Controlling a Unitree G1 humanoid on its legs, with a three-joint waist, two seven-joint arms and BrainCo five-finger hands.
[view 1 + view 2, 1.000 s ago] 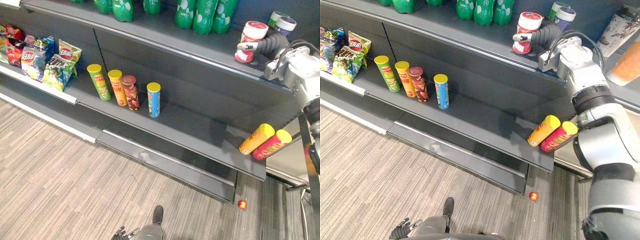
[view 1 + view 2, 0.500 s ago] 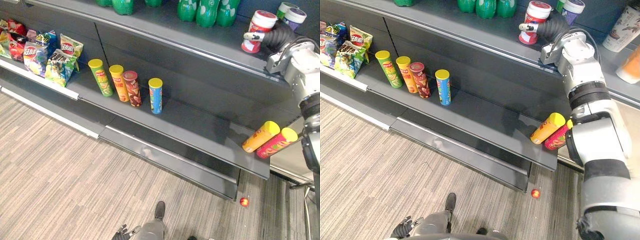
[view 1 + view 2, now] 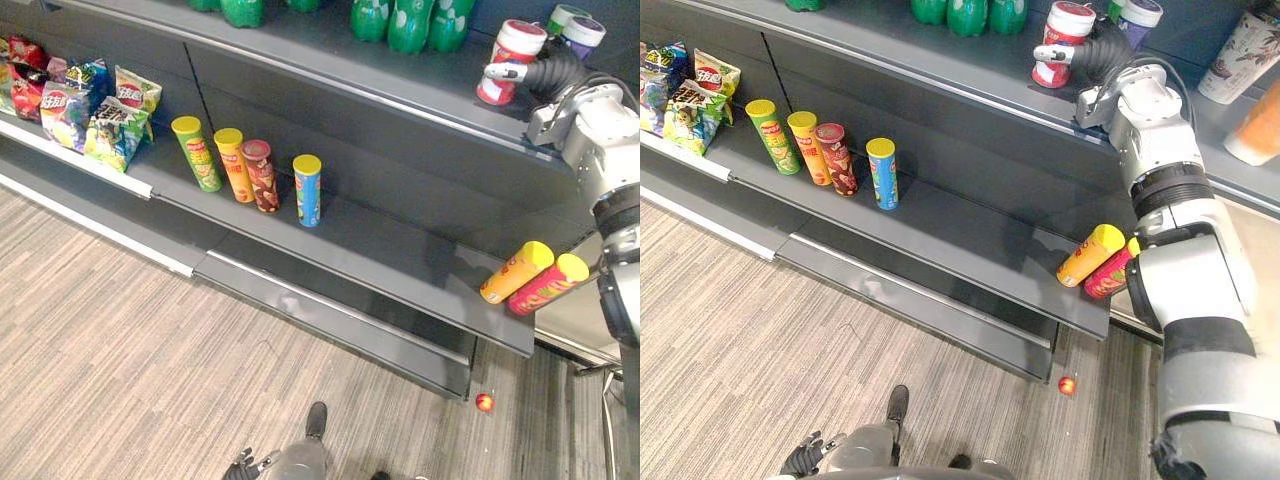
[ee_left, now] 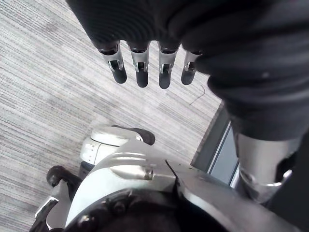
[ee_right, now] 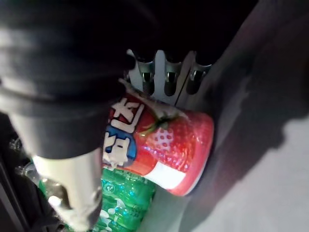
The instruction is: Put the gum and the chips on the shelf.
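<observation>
Striped grey floor, left hand low over it with fingers straight, lower shelf with bare stretch, two chip cans lying at its end below right hand, that hand open beside red gum tub near upper shelf front edge

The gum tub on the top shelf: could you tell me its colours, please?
Gum tub: red strawberry print, white band; right wrist view.
</observation>
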